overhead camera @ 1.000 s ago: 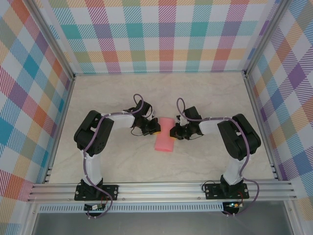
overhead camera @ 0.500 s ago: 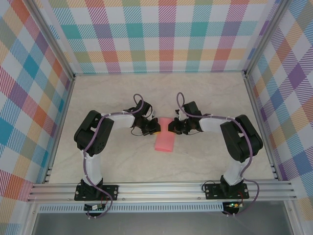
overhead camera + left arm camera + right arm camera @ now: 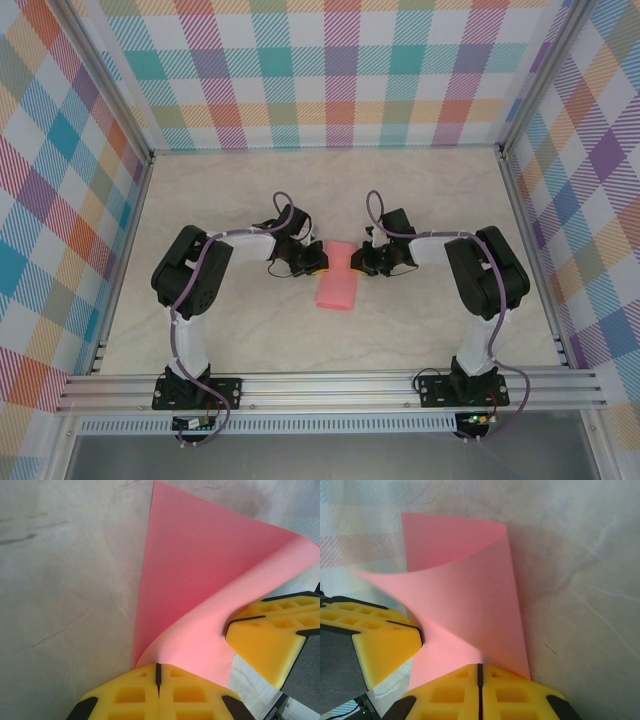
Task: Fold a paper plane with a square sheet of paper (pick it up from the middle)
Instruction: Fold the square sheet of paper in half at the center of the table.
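The pink paper (image 3: 336,285) lies in the middle of the table (image 3: 220,200), between the two grippers. It is bent over on itself, so from above it looks like a long, thin shape. Its long side runs from the near edge toward the far wall, leaning a little to the right at the far end.

The left gripper (image 3: 314,262) is squeezed tight on the left side of the paper. In the left wrist view its yellow fingers (image 3: 130,695) press together, and the paper (image 3: 200,580) curls up out of them.

The right gripper (image 3: 360,263) is squeezed tight on the right side. In the right wrist view its fingers (image 3: 510,695) meet, and the paper (image 3: 465,590) rises from them in a curve.

Both arms bend at the elbow and reach in toward the middle. The two grippers face each other, close together, about halfway along the paper.
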Robot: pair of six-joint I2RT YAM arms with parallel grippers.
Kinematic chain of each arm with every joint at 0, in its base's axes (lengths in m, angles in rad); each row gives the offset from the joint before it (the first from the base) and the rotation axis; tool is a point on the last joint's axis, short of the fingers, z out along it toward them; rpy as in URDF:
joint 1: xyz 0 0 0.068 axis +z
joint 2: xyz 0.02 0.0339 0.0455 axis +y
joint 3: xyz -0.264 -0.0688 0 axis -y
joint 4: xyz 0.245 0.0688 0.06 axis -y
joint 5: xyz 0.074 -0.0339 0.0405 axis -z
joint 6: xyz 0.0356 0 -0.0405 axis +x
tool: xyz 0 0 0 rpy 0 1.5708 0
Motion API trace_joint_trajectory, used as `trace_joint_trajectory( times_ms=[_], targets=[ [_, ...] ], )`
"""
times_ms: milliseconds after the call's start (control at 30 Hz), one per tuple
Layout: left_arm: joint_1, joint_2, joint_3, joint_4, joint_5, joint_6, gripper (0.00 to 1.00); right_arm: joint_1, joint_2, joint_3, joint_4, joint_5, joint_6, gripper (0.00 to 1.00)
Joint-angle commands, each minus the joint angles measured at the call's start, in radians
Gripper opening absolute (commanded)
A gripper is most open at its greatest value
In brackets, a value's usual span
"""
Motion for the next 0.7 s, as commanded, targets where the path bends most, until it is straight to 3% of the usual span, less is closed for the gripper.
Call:
trace_joint_trajectory(
  times_ms=[0, 233, 667],
  targets=[
    [-0.006, 0.052, -0.016, -0.083, -0.036, 0.024, 0.00, 0.004, -0.043, 0.045, -0.074, -0.007, -0.038, 0.08],
    [-0.006, 0.051, -0.013, -0.091, -0.040, 0.031, 0.00, -0.009, -0.029, 0.123, -0.101, -0.021, -0.046, 0.08],
    [-0.006, 0.049, -0.015, -0.098, -0.043, 0.036, 0.00, -0.035, 0.086, 0.119, -0.106, 0.024, -0.036, 0.08]
  ],
)
